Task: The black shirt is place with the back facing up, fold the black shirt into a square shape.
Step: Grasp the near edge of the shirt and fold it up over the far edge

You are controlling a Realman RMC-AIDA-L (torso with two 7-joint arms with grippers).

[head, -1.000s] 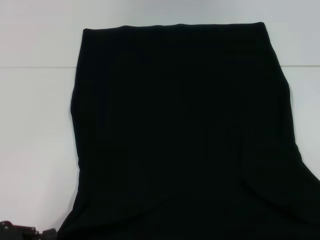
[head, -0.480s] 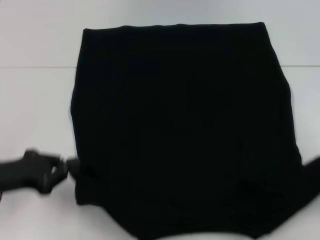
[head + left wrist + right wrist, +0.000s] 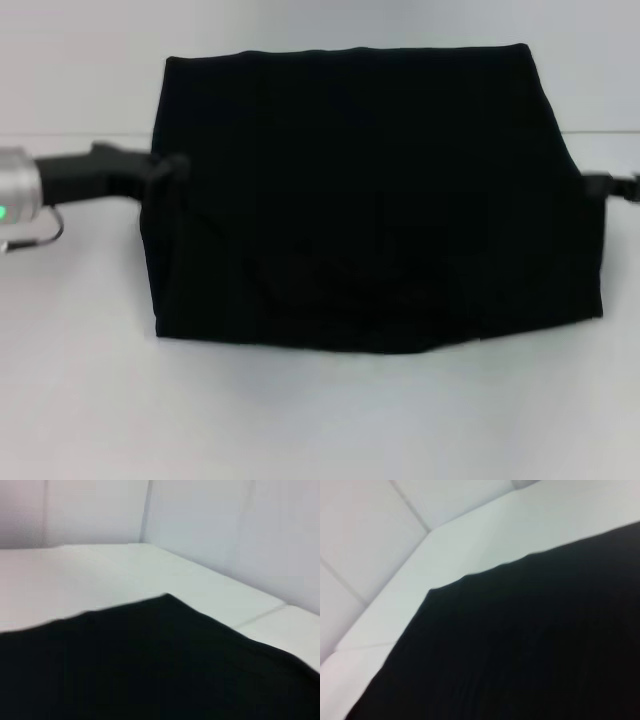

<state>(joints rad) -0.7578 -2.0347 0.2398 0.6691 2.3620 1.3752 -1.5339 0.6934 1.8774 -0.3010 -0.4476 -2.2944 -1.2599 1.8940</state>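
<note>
Head view: the black shirt (image 3: 370,190) is seen spread on the white table (image 3: 320,420), near hem doubled up toward the far edge. Left gripper (image 3: 165,175) is met at its left edge, right gripper (image 3: 598,186) at its right edge; both are clamped on fabric.

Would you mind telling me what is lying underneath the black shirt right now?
The black shirt rests on a white table, bare around it. The left end effector and right end effector are at its side edges. Anything under the fabric is covered.
</note>
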